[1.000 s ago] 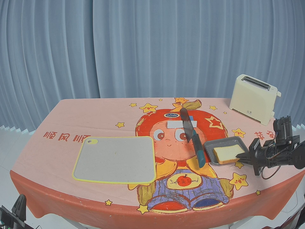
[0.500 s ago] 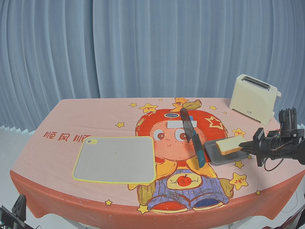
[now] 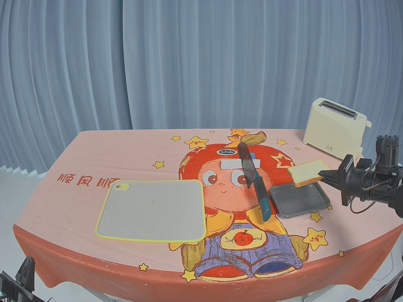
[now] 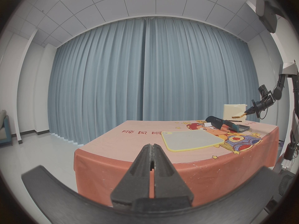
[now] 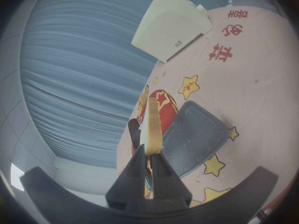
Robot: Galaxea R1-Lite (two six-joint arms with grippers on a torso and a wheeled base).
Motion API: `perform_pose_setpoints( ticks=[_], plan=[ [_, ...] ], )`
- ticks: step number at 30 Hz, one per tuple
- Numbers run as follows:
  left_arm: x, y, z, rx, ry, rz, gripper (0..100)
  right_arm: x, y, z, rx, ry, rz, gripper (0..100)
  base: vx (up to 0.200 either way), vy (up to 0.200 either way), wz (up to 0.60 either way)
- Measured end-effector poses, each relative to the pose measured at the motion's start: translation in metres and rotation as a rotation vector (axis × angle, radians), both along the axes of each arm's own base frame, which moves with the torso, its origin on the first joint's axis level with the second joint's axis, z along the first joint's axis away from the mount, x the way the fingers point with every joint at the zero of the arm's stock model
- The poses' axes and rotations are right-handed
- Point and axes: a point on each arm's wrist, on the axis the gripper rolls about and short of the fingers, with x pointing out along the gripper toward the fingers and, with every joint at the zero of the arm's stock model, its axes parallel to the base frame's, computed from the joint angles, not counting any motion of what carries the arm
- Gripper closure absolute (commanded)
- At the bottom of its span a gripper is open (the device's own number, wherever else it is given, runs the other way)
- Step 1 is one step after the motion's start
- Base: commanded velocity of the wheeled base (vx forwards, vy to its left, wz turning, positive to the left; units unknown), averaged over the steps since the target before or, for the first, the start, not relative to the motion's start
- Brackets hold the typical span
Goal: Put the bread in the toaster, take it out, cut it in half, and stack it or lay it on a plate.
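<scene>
Nearest, off the front left corner and below the counter's [image 3: 105,156] edge, the left end effector [image 4: 152,147] hangs with its fingers pressed together. On the counter's near left lies a grey cutting board [image 3: 153,209] with a yellow rim, set back a little from the front edge. Bare cloth lies on its left and far sides. Red characters are printed on the cloth just beyond the board's far left corner, and more stand near the right edge.

Right of centre a knife [image 3: 255,181] lies with its teal handle toward the front. Just beside it sits a grey tray [image 3: 299,199] with scattered crumbs on its floor. The right end effector [image 3: 321,173] comes in from the right edge, clamped on one side of the bread [image 3: 308,172]. The slice is held in the air over the tray's far edge, clear of it.

Farther back, at the far right corner, stands the cream toaster [image 3: 333,131] with a small dark mark low on its side. Its top slot is dark; what it holds cannot be told. A blue curtain [image 3: 201,51] hangs behind.
</scene>
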Motion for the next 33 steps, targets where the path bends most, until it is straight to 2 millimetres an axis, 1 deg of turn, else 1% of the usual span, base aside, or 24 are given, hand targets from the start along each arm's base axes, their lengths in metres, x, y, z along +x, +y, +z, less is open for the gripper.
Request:
perform_pose_setpoints(
  ticks=[12, 16, 22, 29, 33],
  plan=[
    [0.0, 0.0, 0.0, 0.0, 0.0, 0.0, 100, -0.003, -0.003, -0.004, -0.02, -0.052, 0.009, 100, 0.0, 0.0, 0.0],
    [0.0, 0.0, 0.0, 0.0, 0.0, 0.0, 100, -0.001, -0.002, -0.001, -0.014, -0.106, 0.036, 100, 0.0, 0.0, 0.0],
    [0.0, 0.0, 0.0, 0.0, 0.0, 0.0, 100, 0.001, 0.001, 0.003, 0.007, -0.167, 0.125, 100, 0.0, 0.0, 0.0],
    [0.0, 0.0, 0.0, 0.0, 0.0, 0.0, 100, 0.006, 0.002, 0.015, 0.026, -0.262, 0.158, 100, 0.0, 0.0, 0.0],
    [0.0, 0.0, 0.0, 0.0, 0.001, 0.0, 100, 0.009, 0.005, 0.02, 0.044, -0.314, 0.21, 100, 0.0, 0.0, 0.0]
  ],
)
